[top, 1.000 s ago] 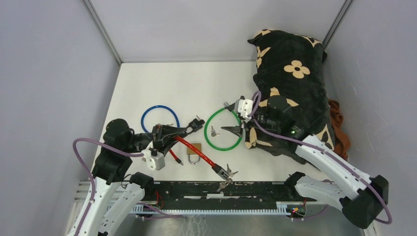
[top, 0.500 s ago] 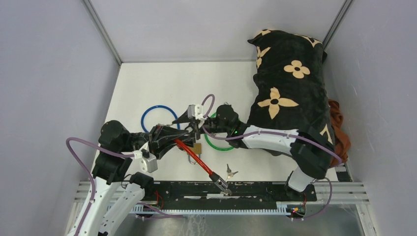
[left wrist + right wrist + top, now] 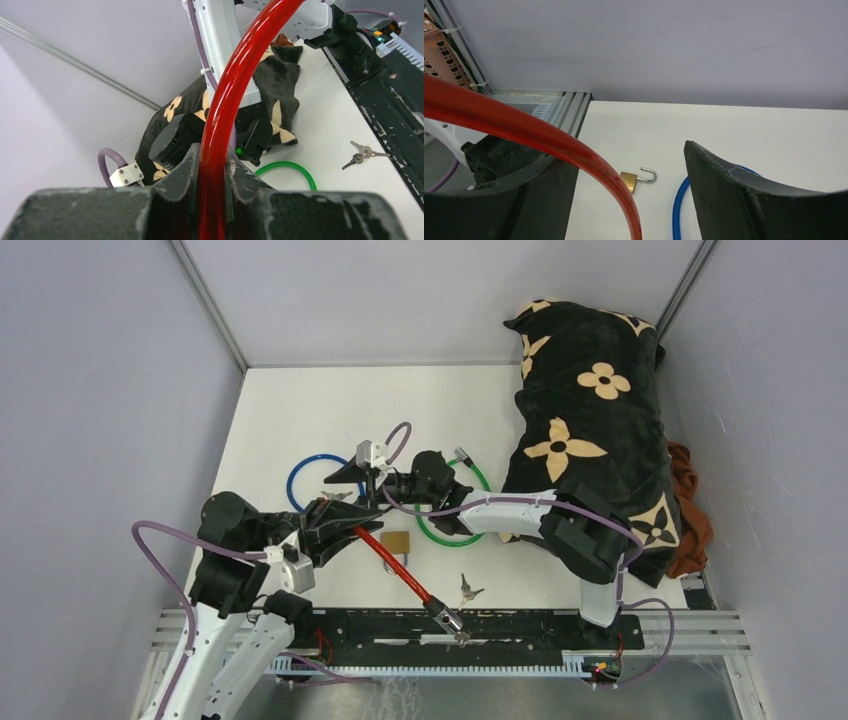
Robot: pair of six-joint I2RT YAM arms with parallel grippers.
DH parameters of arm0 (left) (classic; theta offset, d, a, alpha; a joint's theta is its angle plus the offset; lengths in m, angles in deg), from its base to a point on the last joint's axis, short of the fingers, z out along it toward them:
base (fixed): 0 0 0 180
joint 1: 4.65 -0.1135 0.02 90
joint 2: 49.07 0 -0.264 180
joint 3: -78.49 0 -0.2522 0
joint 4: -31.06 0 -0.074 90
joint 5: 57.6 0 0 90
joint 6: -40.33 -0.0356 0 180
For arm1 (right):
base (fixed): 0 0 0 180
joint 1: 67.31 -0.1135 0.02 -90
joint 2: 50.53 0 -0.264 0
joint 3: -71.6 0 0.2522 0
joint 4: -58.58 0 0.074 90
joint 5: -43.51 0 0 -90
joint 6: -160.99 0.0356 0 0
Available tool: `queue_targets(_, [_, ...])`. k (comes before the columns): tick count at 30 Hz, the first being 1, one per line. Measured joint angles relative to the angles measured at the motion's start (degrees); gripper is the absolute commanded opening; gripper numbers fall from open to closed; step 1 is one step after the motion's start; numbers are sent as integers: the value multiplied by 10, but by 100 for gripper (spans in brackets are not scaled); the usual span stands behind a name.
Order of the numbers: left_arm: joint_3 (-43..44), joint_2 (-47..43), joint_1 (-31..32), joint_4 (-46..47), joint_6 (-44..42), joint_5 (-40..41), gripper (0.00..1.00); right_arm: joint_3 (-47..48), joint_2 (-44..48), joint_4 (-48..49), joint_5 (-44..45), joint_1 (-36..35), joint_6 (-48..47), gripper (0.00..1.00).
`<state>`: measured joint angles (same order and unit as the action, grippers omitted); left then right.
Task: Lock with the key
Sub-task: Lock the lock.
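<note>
The left pincer (image 3: pixel 212 167) is pinching the red cable (image 3: pixel 235 85), which runs between its fingers and slants across the counter (image 3: pixel 300 410) towards the near rail. The right pincer (image 3: pixel 626 197) is spread wide, one finger on each side of the same cable, and grips nothing. The brass padlock (image 3: pixel 634 180) lies flat on the counter just beside the cable, with its shackle swung open. The keys (image 3: pixel 467 590) lie loose near the rail, apart from the padlock and in neither pincer. A blue ring (image 3: pixel 300 472) and a green ring (image 3: pixel 478 480) lie behind the padlock.
</note>
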<state>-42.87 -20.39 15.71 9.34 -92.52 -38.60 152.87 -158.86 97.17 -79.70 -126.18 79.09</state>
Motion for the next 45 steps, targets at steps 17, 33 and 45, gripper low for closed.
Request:
queue_targets(17, [137,111,0,-257,189,320,2,-63,354,-495,169,175,-233,86])
queue_targets(33, [226,215,0,-448,211,486,2,6,515,-797,268,281,-328,76])
queue_targets(45, [231,222,0,-447,213,478,2,72,391,-738,101,142,-329,83])
